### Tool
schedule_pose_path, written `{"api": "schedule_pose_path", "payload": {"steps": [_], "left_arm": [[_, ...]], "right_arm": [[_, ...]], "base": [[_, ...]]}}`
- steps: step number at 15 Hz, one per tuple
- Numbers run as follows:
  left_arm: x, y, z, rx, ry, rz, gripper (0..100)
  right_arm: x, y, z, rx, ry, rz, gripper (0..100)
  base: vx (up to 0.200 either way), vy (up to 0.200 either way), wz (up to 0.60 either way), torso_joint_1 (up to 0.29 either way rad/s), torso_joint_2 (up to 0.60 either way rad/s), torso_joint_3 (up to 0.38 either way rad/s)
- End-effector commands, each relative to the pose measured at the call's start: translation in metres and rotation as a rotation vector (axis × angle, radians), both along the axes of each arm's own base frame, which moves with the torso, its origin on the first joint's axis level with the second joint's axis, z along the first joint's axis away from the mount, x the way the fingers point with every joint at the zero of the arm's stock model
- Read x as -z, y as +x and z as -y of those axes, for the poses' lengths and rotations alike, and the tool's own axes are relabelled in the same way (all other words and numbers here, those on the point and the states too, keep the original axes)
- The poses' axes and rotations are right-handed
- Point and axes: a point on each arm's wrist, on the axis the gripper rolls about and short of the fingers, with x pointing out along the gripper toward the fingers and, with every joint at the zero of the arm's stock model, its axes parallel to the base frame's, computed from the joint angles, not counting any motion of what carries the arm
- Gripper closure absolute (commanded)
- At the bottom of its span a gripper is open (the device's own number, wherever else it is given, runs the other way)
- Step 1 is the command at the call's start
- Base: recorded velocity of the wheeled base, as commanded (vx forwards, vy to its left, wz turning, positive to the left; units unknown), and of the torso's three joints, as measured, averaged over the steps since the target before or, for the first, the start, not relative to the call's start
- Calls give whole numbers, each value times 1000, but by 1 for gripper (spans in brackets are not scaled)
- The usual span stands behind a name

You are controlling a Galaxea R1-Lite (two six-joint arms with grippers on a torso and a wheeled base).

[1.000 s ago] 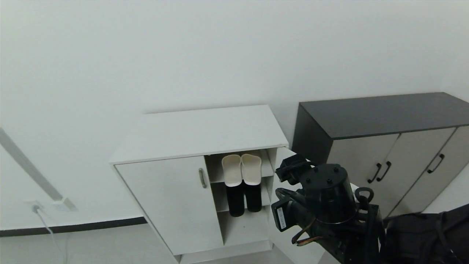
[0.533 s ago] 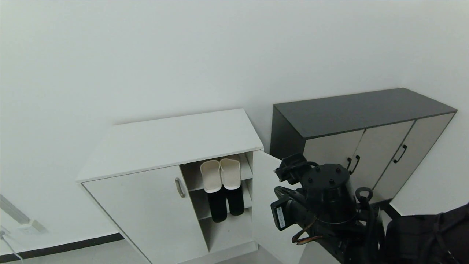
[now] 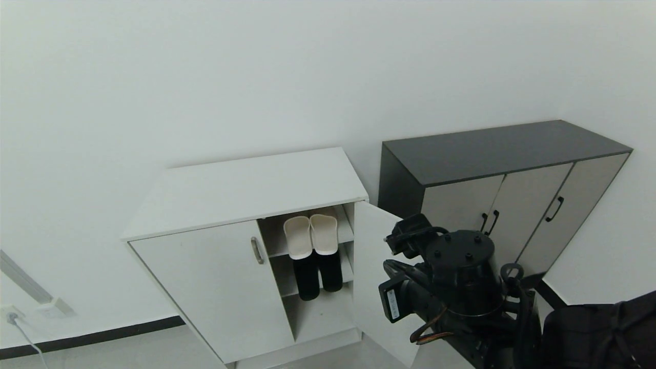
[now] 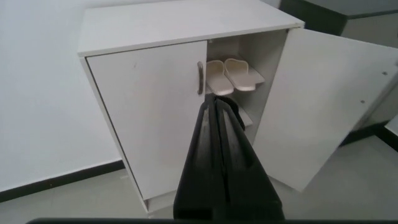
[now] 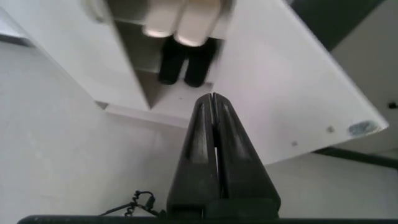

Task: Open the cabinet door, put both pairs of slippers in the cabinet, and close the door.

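White wall and pale floor frame a low white cabinet (image 3: 246,189) with a task nearly done. The left jaws, seen in the left wrist view, are pressed fully together and hold nothing, and they point at the closed left door (image 4: 149,118) just below its metal handle (image 4: 200,77). The right jaws are likewise shut and empty, and hang over the floor before the open compartment, beside the open right door (image 5: 298,93). Inside, the white slippers (image 3: 311,236) lie side by side on the upper shelf, with the black slippers (image 3: 318,274) directly below on the middle shelf, and both pairs reach the front edges of their shelves. The open right door stands swung out toward the robot, near the right arm (image 3: 451,287). A dark cabinet (image 3: 502,154) stands just beside the white one along the wall. Only the closing looks left to do. The door is probably a light, stiff, smooth panel that swings freely, best pushed flat near its free edge, far from the hinges. The slippers look light and soft, and their protruding ends could catch the door.
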Motion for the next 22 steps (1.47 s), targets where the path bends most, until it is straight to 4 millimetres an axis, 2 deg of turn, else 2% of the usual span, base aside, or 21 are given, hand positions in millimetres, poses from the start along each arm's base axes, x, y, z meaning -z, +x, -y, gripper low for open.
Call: {"api": "schedule_pose_path", "payload": {"steps": [1,5,10,12,14,16,18,22], "left_arm": [[0,0,0,1,-1,1,100],[0,0,0,1,-1,1,100],[0,0,0,-1,-1,-1,100],[0,0,0,1,-1,1,100],[0,0,0,1,1,1,100],[0,0,0,1,1,1,100],[0,0,0,-1,1,0,100],[0,0,0,1,1,1,100]], "right_arm": [[1,1,0,5,-2,-2,100],[1,2,1,5,-2,-2,100],[1,3,2,10,-6,-1,100],[4,13,6,42,-21,-2,100],[6,34,20,102,-44,8,100],[5,64,29,164,-56,64,100],[-2,96,42,196,-43,98,100],[-21,138,49,224,-23,80,100]], "base": [[-200,0,0,-12,2,2],[0,0,0,21,-31,-24],[0,0,0,162,-343,-179],[0,0,0,159,-344,-181],[0,0,0,173,-351,-181],[0,0,0,93,-205,-97],[0,0,0,0,0,0],[0,0,0,0,0,0]]}}
